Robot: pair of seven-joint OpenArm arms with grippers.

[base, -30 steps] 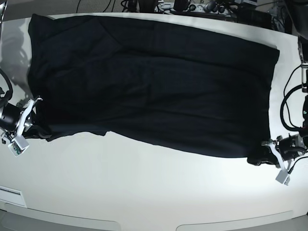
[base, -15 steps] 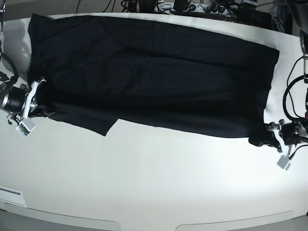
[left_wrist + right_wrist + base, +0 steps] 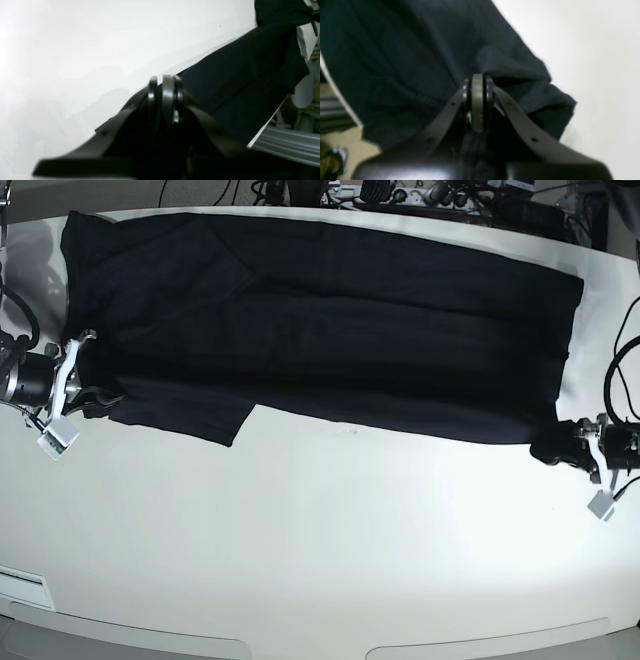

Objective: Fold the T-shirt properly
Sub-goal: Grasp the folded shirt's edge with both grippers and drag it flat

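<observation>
The black T-shirt [image 3: 330,330] lies spread across the far half of the white table [image 3: 320,550], its near edge lifted and folded back. My right gripper [image 3: 88,395], at the base view's left, is shut on the shirt's near-left corner; the wrist view shows dark cloth [image 3: 420,62] bunched between its closed fingers [image 3: 477,100]. My left gripper [image 3: 560,448], at the base view's right, is shut on the near-right corner; its wrist view shows closed fingers [image 3: 165,97] with the shirt [image 3: 250,75] stretching away.
Cables and equipment [image 3: 400,194] line the table's far edge. A dark cable [image 3: 615,375] loops by the left arm at the right edge. A pale label strip [image 3: 22,578] lies at the front left. Bare white tabletop fills the near half.
Both grippers have carried the shirt's near edge away from me, toward the far side. The near hem now lies higher on the table, folding over the shirt.
</observation>
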